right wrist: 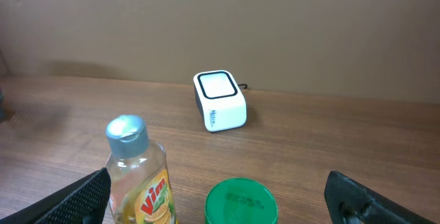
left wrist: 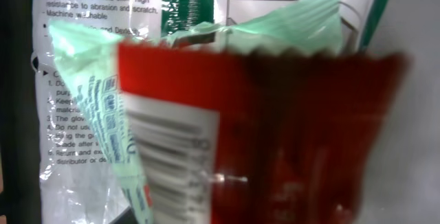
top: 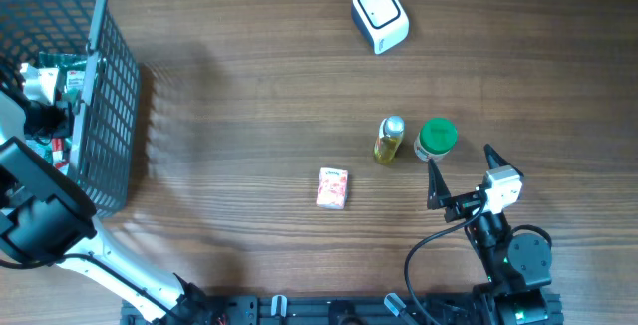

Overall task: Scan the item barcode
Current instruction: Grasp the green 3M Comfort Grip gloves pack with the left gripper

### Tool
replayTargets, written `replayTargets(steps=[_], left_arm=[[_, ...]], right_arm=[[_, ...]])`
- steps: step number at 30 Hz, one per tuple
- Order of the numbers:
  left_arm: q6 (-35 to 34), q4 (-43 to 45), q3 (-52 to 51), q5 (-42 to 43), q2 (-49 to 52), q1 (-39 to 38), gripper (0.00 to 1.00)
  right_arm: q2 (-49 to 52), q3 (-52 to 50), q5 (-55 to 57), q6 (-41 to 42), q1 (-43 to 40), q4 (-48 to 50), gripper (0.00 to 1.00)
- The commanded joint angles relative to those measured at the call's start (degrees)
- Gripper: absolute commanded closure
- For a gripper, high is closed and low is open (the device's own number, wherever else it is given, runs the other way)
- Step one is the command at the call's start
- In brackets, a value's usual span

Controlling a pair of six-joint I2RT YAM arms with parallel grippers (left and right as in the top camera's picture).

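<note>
My left arm reaches into the plastic basket (top: 112,86) at the far left, and my left gripper (top: 48,91) is down among the packets there. Its wrist view is filled by a blurred red packet (left wrist: 289,135) with a white barcode panel (left wrist: 172,155), pressed very close. My left fingers are hidden, so their state does not show. The white scanner (top: 380,16) (right wrist: 220,102) stands at the back of the table. My right gripper (top: 464,170) (right wrist: 220,198) is open and holds nothing. It sits just in front of a yellow bottle (right wrist: 137,176) and a green-lidded jar (right wrist: 240,200).
A pale green packet (left wrist: 96,107) and a printed white bag (left wrist: 69,45) lie behind the red packet. On the table are the yellow bottle (top: 389,141), the green-lidded jar (top: 436,138) and a small pink carton (top: 332,187).
</note>
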Motion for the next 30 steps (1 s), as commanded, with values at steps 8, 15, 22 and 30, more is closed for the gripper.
replayTargets(steps=[8,15,22,30], left_arm=[[-13.4,1.6,0.0,0.4,-4.7,-3.3,0.96],[-20.8,2.4,5.8,0.5,-20.1,-7.2,0.96],[-28.1,9.7,7.2,4.0,-38.9,-10.7,0.96],[-42.2,-0.8,7.2,9.5,-50.1,-20.8,0.96]], right_arm=[[0.1,0.0,0.7,0.3,-0.3,0.2,0.00],[0.1,0.0,0.7,0.3,-0.3,0.2,0.00],[0.1,0.0,0.7,0.3,-0.3,0.1,0.00],[0.1,0.0,0.7,0.3,-0.3,0.2,0.00]])
